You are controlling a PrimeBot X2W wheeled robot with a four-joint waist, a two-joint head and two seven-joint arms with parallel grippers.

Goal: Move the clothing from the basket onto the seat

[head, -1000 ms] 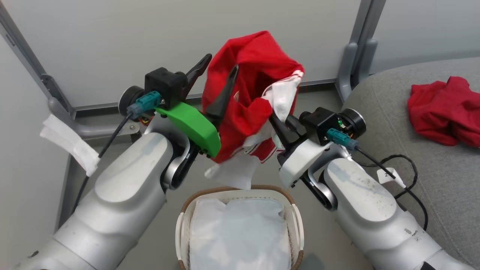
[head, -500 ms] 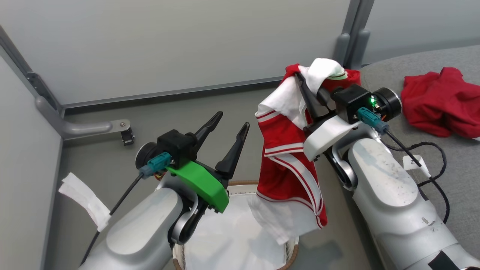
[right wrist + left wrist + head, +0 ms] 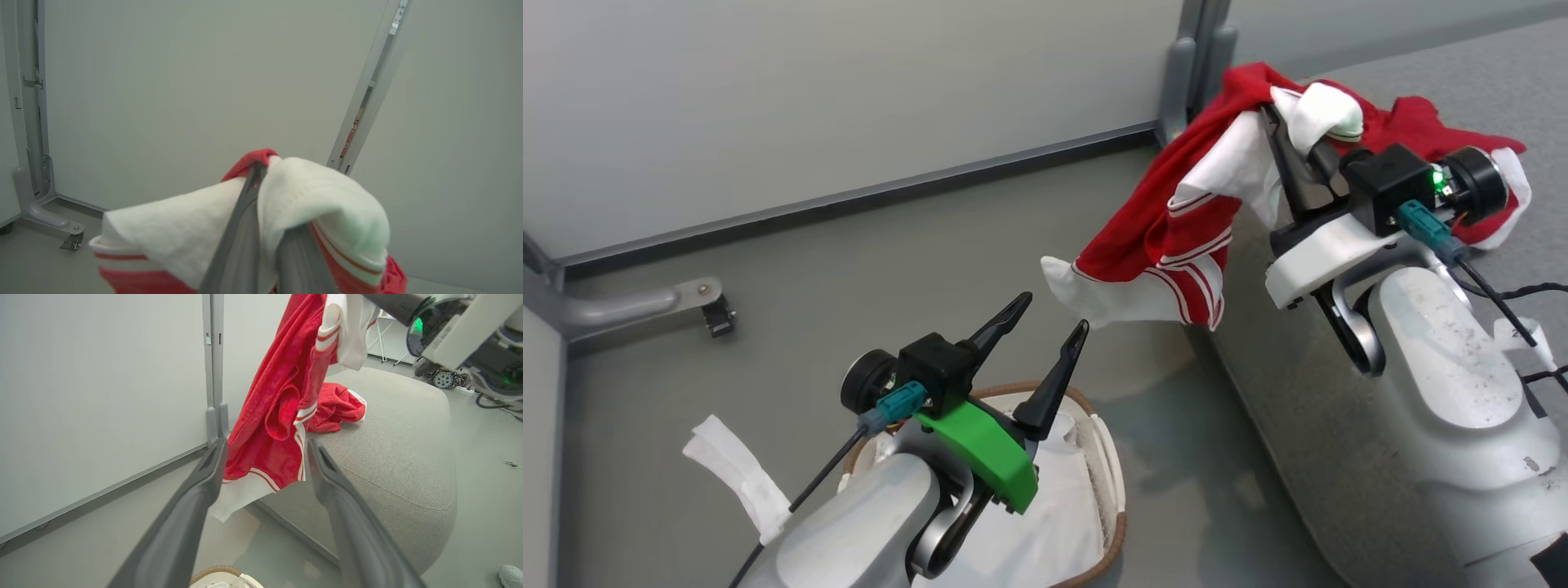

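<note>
The garment point(image 3: 1152, 220) looks soft, light and limp, so I think a bunched fold gives the best hold. The right jaws are clamped on its white top. Red cloth with striped trim hangs below them, near the seat point(image 3: 1298, 392) edge. The left jaws stand apart, empty, above the basket point(image 3: 1112, 490).

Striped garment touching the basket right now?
Apart. In the head view the garment hangs from the shut right claw, and bare floor shows between its lowest hem and the basket rim.
</note>
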